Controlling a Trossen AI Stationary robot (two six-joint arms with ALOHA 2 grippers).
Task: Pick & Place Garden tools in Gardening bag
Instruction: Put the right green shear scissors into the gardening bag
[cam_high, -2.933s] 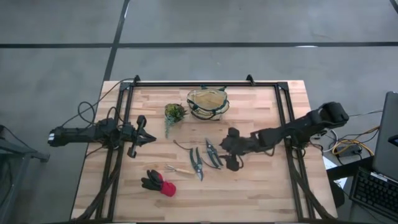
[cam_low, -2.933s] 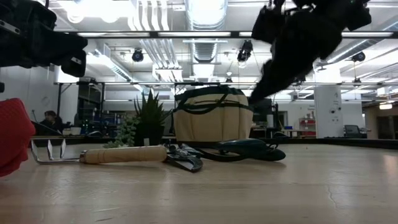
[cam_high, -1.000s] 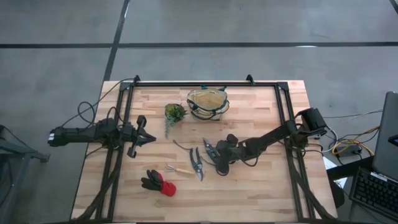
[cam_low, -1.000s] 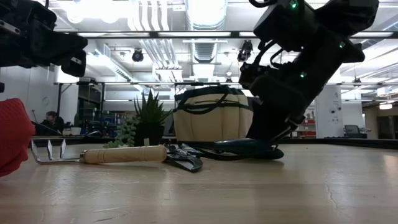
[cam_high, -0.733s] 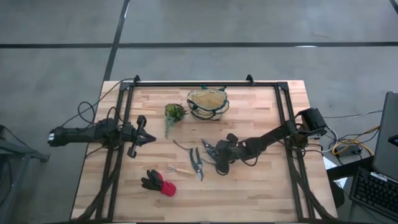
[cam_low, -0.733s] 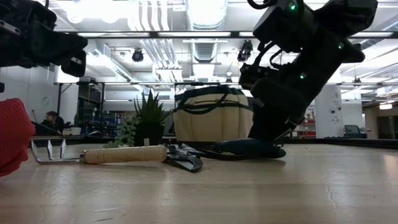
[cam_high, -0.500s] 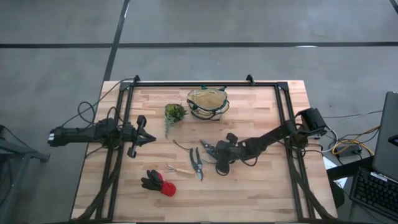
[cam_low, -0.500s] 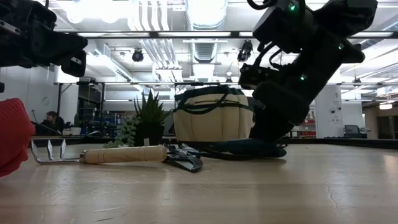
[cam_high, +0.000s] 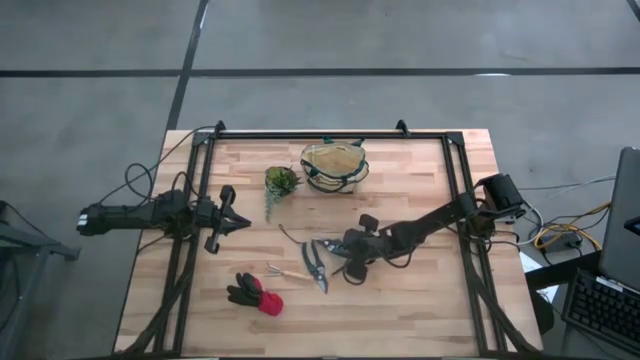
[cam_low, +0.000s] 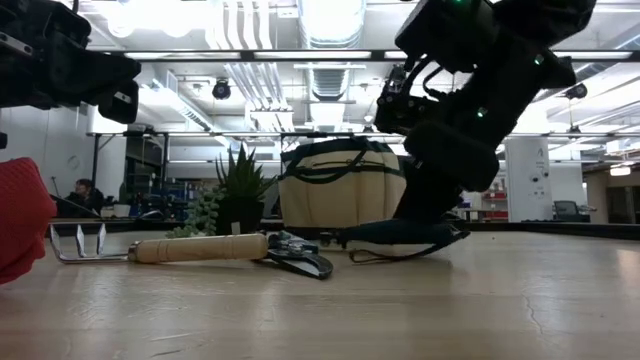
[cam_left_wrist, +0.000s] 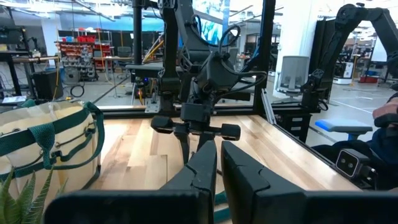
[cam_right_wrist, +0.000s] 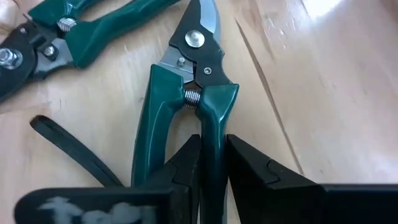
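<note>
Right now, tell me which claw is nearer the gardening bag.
Right. The right claw grips shears just in front of the gardening bag; the left claw waits farther off, past the plant.

The gardening bag (cam_high: 334, 166) is set near the back edge of the table (cam_high: 420, 300), about mid-width, with the potted plant (cam_high: 281, 181) just beside it on the left. Toward the middle, the two pruning shears (cam_high: 318, 262) are laid side by side, and the right gripper (cam_high: 345, 257) is found clamped on one handle of the right-hand pair. The wooden-handled hand tool (cam_high: 290, 272) is placed just left of the shears. The gloves (cam_high: 254, 294) are kept nearer the front edge, left of centre. The left gripper (cam_high: 232, 219) is parked by the left edge.
</note>
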